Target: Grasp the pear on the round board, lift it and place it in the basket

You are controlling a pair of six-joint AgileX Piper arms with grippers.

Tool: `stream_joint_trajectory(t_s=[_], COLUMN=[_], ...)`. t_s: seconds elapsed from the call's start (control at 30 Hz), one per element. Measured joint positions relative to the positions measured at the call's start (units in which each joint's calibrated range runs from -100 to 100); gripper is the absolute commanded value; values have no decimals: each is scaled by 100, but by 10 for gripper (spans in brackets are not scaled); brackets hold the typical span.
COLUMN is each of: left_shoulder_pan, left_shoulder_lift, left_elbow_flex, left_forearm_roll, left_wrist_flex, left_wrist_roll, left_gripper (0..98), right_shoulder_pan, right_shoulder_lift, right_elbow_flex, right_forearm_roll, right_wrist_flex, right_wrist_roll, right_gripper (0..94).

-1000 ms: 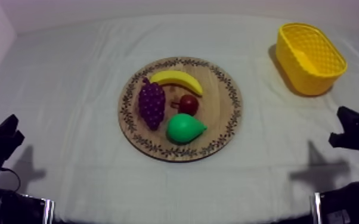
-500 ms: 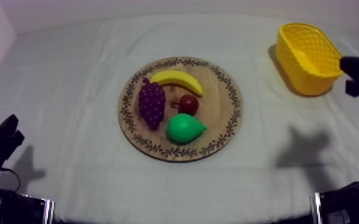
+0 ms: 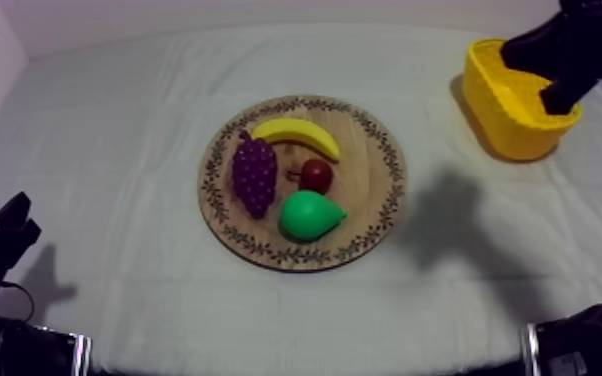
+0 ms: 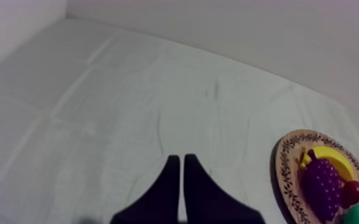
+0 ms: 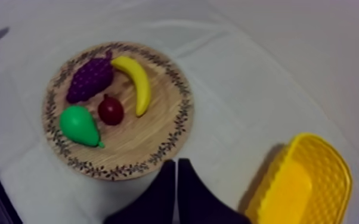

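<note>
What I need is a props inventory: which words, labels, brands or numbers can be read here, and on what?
None: no text can be read anywhere.
The wooden board has a leafy pattern round its rim, not writing.
The pear, the yellow basket and the cloth bear no label.

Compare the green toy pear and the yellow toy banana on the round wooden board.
The green toy pear is plump and tapered; the yellow toy banana is long and curved. The pear lies nearer the top camera, the banana farther. Both rest on the round wooden board.
</note>
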Motion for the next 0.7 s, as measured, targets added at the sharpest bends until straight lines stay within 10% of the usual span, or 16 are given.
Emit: stream_joint_trajectory(t_s=[0.23,0.5,0.7], left_shoulder_pan=[0,0,0], left_shoulder_lift=[0,0,0], left_elbow_flex=[0,0,0], left_forearm_roll=[0,0,0], left_wrist_flex=[0,0,0], left_wrist_roll=[0,0,0], left_gripper=[1,1,1], right_shoulder_pan=[-193,-325,-454], right_shoulder_lift=[917,1772,2310], right_elbow_flex=[-344,-250,-429], right_forearm_roll=[-273,-481,-473], right_wrist_flex=[517,546,731], right_wrist_roll=[725,1344,1472], right_gripper=[111,581,702])
